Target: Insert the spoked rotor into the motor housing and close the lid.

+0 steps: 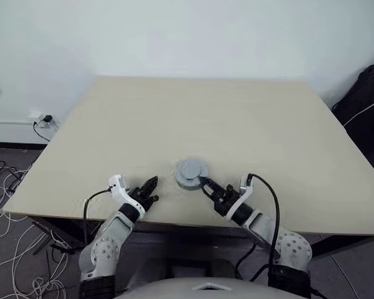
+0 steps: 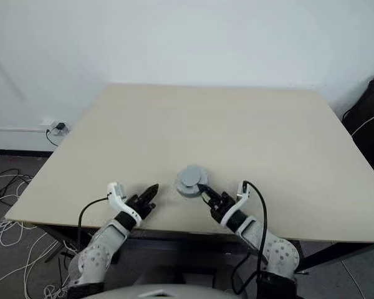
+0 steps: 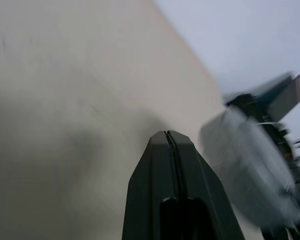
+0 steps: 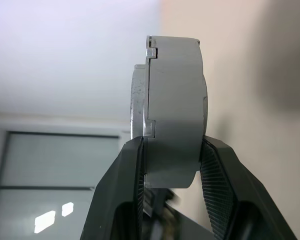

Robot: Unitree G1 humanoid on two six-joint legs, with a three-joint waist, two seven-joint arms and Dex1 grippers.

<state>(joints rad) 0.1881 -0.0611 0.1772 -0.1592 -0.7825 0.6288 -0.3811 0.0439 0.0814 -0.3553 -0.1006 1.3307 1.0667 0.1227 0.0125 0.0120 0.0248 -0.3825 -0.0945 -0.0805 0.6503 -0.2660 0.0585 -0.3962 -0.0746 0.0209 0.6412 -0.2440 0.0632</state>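
our right gripper (image 1: 207,185) squeezes the motor housing (image 1: 191,174) with the lid (image 4: 139,97) already on top, near the table's (image 1: 237,124) six o'clock edge, our left gripper (image 1: 151,188) is pinched shut and holds nothing, so little looks left.

Table (image 1: 249,124): pale beige top, square-cornered, set against a plain white wall (image 1: 174,31). Wall socket (image 1: 45,118) low on the wall off the table's far left corner, with a black plug and lead. Loose white and dark cables (image 1: 3,205) tangled on the grey floor at left. Black bag (image 1: 364,99) with a white cord beside the table's far right edge.
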